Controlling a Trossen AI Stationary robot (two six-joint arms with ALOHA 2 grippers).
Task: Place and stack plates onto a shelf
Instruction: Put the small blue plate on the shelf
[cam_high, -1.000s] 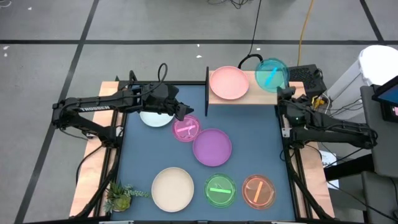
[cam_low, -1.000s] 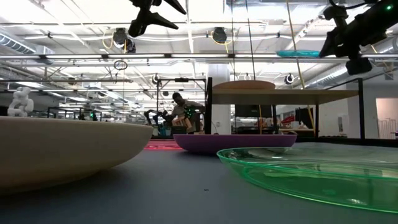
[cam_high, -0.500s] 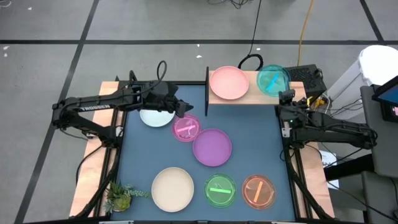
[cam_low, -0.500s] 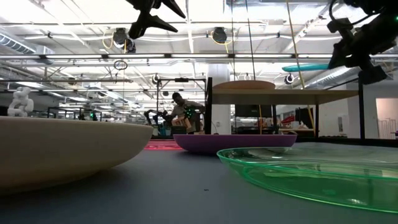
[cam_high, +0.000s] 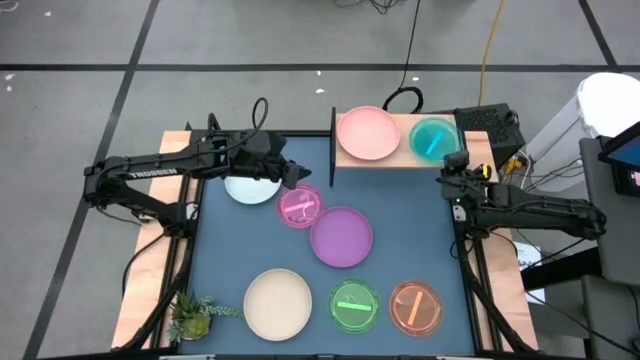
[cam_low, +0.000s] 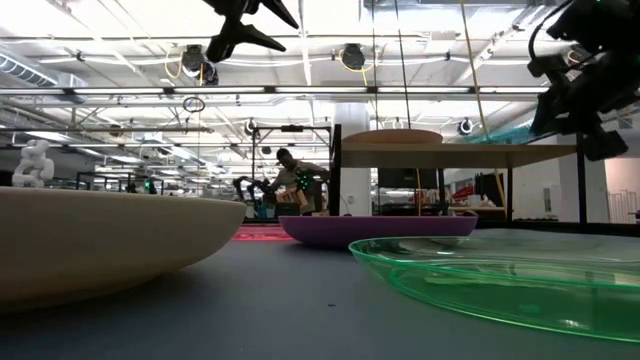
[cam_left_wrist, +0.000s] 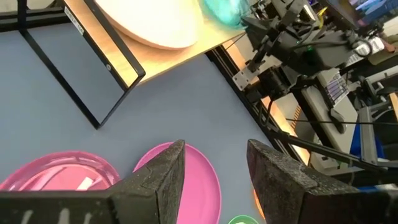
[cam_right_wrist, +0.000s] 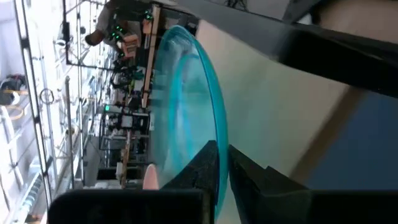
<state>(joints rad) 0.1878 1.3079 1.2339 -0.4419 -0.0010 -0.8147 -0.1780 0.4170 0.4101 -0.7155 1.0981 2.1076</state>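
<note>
Upper right of the high view: right gripper (cam_high: 452, 160) at the shelf (cam_high: 395, 158), fingers pinching the teal plate's (cam_high: 431, 138) rim — beside the salmon plate (cam_high: 367, 133) already shelved. Left gripper (cam_high: 296, 178) hovering mid-frame over the pink translucent plate (cam_high: 300, 206), fingers spread, empty. Two aboard; six waiting on the tabletop (cam_high: 410, 230) — white-blue (cam_high: 246, 190), purple (cam_high: 341, 236), cream (cam_high: 278, 303), green (cam_high: 354, 305), orange (cam_high: 416, 306).

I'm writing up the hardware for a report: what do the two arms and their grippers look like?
Both arms are dark, nearly black, built from jointed tubular links. The left arm carries white lettering along one link; its fingers are blunt black pads with a rough, grainy surface. The right arm has the same dark finish, with small green and orange lights near its wrist.
</note>
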